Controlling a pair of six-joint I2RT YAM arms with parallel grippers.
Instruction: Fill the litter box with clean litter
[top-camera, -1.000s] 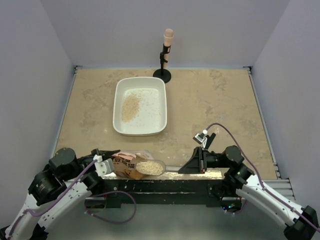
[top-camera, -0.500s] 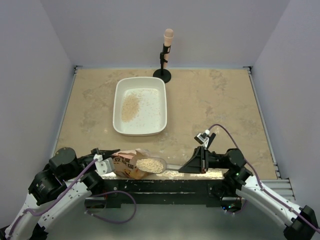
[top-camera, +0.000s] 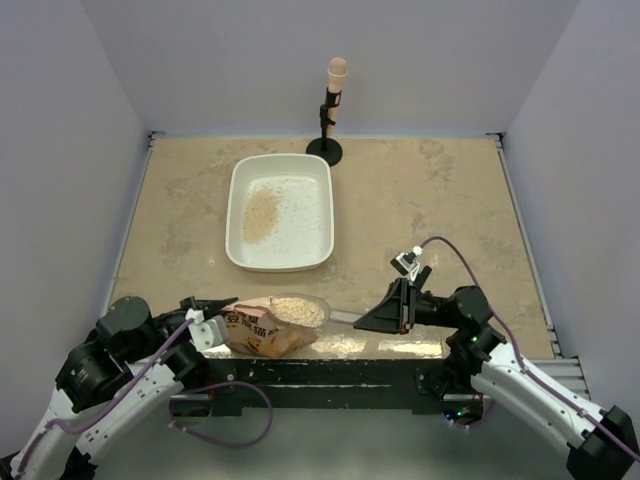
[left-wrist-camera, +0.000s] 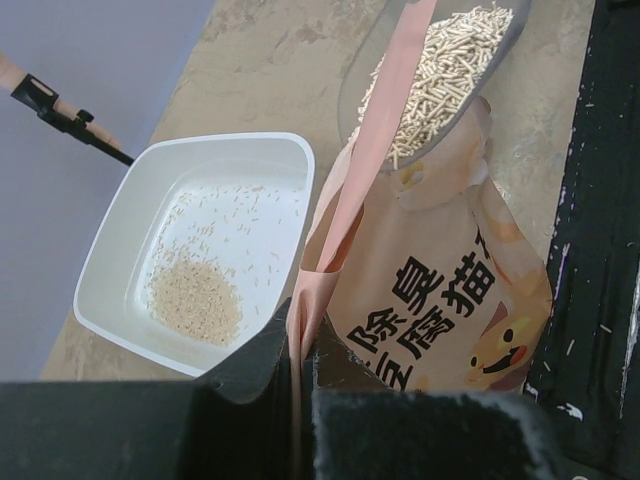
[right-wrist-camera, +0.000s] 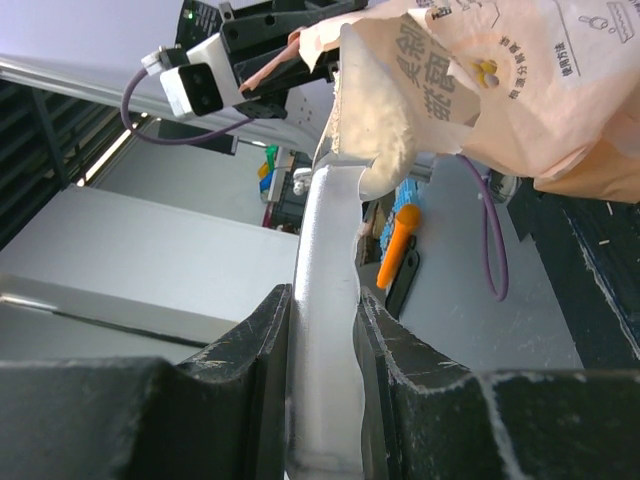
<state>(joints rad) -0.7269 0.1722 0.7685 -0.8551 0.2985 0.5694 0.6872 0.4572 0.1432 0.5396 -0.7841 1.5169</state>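
Note:
The white litter box (top-camera: 236, 215) sits at the back centre of the table, with a small pile of clean litter (top-camera: 260, 215) in its left half and scattered grains. It also shows in the left wrist view (left-wrist-camera: 120, 230) with its litter (left-wrist-camera: 195, 300). My left gripper (top-camera: 222, 305) (left-wrist-camera: 300, 345) is shut on the edge of the orange-pink litter bag (top-camera: 258, 335) (left-wrist-camera: 440, 300). My right gripper (top-camera: 368, 322) (right-wrist-camera: 322, 300) is shut on the handle of a clear scoop (top-camera: 300, 310) (left-wrist-camera: 440, 60). The scoop is full of pale pellets and sits at the bag's mouth.
A black stand with a peach-coloured top (top-camera: 333, 110) stands just behind the litter box. A black rail (top-camera: 330, 370) runs along the near table edge under the bag. Walls close in the table on three sides.
The filled scoop has lifted and moved away from the near edge, towards the box side of the bag. My right gripper moved with it. The left gripper still holds the bag.

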